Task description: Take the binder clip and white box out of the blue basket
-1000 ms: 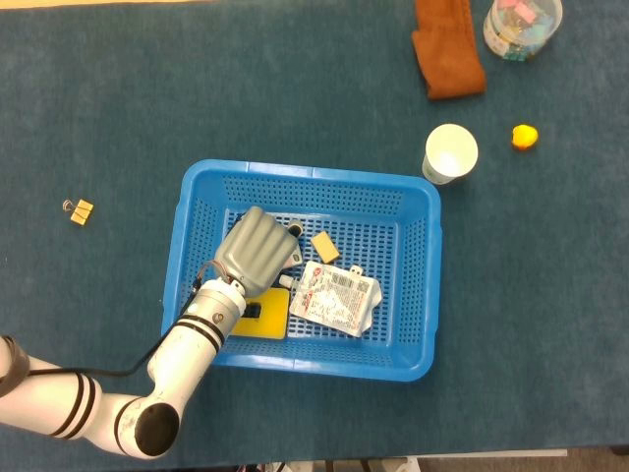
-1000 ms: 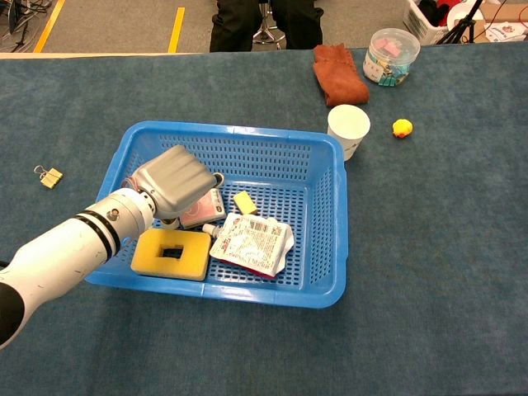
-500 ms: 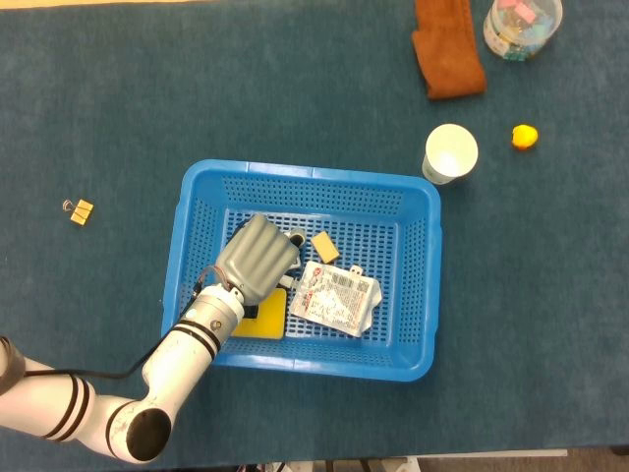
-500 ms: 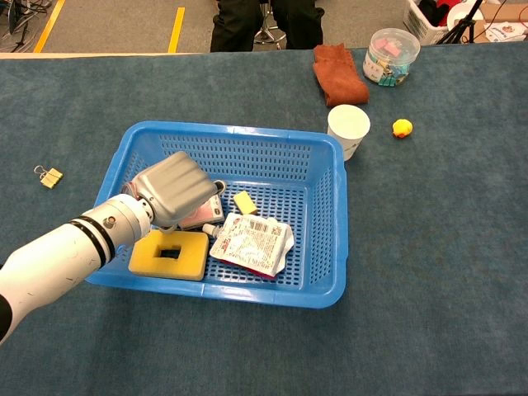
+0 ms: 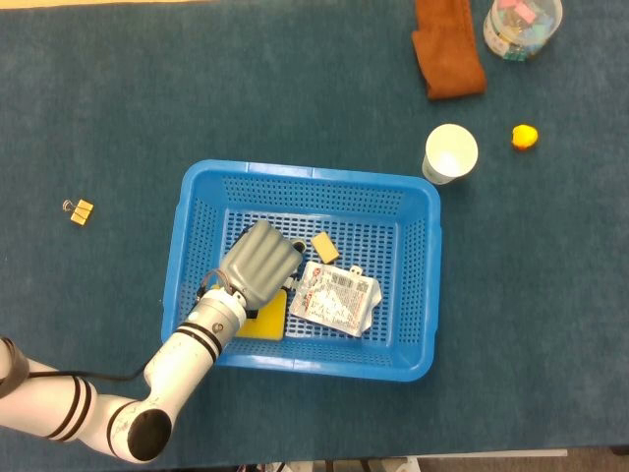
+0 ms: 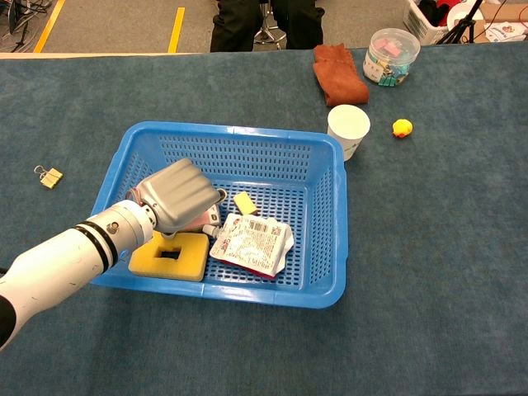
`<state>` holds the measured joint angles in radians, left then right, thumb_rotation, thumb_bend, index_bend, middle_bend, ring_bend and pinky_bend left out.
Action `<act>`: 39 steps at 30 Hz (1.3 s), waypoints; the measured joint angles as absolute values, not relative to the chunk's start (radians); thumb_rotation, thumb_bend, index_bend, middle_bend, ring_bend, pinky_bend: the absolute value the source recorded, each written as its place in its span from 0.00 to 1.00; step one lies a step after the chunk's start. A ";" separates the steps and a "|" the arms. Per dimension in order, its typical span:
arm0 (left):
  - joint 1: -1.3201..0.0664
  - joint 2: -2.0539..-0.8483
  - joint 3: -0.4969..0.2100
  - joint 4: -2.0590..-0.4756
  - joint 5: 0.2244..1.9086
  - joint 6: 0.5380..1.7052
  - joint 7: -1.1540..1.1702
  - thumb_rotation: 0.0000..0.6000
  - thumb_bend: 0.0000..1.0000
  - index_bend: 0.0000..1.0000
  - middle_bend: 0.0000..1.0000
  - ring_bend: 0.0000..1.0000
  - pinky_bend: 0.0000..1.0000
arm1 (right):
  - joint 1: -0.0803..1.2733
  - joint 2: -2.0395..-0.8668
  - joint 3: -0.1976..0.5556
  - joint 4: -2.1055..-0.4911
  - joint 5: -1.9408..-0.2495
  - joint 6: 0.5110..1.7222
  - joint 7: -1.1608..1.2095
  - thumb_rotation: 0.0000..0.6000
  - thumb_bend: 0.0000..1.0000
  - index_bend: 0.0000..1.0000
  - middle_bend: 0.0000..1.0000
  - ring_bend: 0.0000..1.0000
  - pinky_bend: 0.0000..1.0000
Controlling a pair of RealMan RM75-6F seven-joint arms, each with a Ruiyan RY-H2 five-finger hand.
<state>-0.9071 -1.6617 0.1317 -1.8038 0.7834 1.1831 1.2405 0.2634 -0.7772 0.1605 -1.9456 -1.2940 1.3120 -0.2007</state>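
The blue basket (image 5: 305, 175) (image 6: 231, 130) sits mid-table. My left hand (image 5: 260, 259) (image 6: 177, 196) is down inside its left half, back upward, fingers curled over the white box (image 6: 207, 220). Only an edge of the box shows under the hand, so I cannot tell whether it is gripped. A gold binder clip (image 5: 79, 209) (image 6: 49, 176) lies on the cloth outside the basket, far to the left. My right hand is in neither view.
In the basket lie a yellow sponge (image 5: 267, 319) (image 6: 173, 254), a crumpled white packet (image 5: 337, 297) (image 6: 252, 243) and a small tan block (image 5: 325, 247). Beyond the right corner stand a paper cup (image 5: 450, 153), a brown cloth (image 5: 447, 49), a jar (image 5: 521, 25) and a yellow duck (image 5: 525, 136).
My left hand has sunk lower into the basket and shifted slightly toward the packet, covering more of the white box. The box and the yellow sponge have also shifted slightly; nothing else has moved.
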 measured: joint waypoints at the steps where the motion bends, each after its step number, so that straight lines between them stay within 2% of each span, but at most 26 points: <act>1: -0.907 -1.663 0.131 -1.804 0.782 1.183 1.240 1.00 0.16 0.43 0.82 0.78 0.88 | 0.263 -0.778 0.161 -1.944 -1.294 1.312 -0.200 1.00 0.26 0.35 0.27 0.11 0.14; 5: -0.904 -1.662 0.126 -1.807 0.782 1.183 1.230 1.00 0.16 0.47 0.83 0.78 0.88 | 0.264 -0.779 0.162 -1.941 -1.291 1.311 -0.195 1.00 0.26 0.35 0.27 0.11 0.13; 12: -0.902 -1.634 0.100 -1.862 0.794 1.205 1.210 1.00 0.16 0.48 0.84 0.78 0.88 | 0.272 -0.787 0.164 -1.936 -1.290 1.301 -0.196 1.00 0.26 0.35 0.28 0.11 0.13; 25: -0.862 -1.481 0.036 -2.031 0.891 1.304 1.084 1.00 0.16 0.48 0.84 0.78 0.88 | 0.300 -0.803 0.171 -1.937 -1.285 1.271 -0.217 1.00 0.26 0.35 0.28 0.11 0.13; 39: -0.772 -1.346 -0.047 -2.079 0.930 1.411 0.942 1.00 0.16 0.47 0.84 0.78 0.88 | 0.315 -0.812 0.173 -1.948 -1.283 1.262 -0.237 1.00 0.26 0.35 0.28 0.11 0.13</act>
<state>-0.7725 -1.3456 -0.0470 -2.0794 0.9305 1.4106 0.9421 0.3155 -0.8125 0.1732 -1.9483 -1.2826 1.2620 -0.2369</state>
